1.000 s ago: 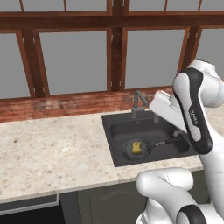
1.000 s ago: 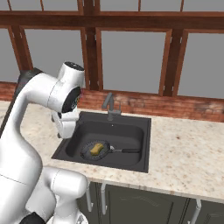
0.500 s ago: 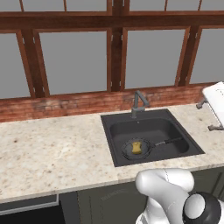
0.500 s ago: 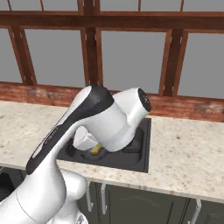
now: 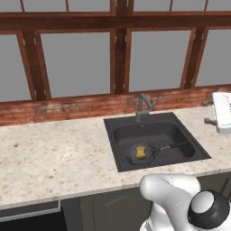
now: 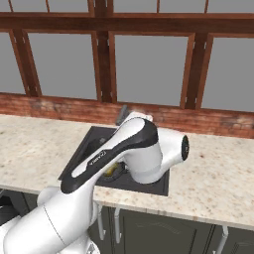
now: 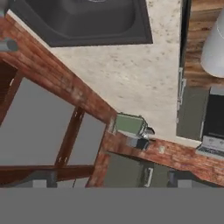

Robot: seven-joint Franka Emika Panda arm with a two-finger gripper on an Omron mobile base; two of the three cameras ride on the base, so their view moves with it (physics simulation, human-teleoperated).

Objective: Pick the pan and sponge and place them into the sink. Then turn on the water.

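Swinging away to the right, the white arm (image 6: 124,154) has left the sink (image 5: 155,137). Its claw is spread apart, holding nothing. Inside the dark, smooth sink, the yellow sponge (image 5: 141,152) sits on the round black pan (image 5: 140,153). Speckled stone table (image 5: 54,158).

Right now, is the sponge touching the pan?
Touching. In the left base view the sponge lies inside the pan, resting on its dark bottom, in the sink.
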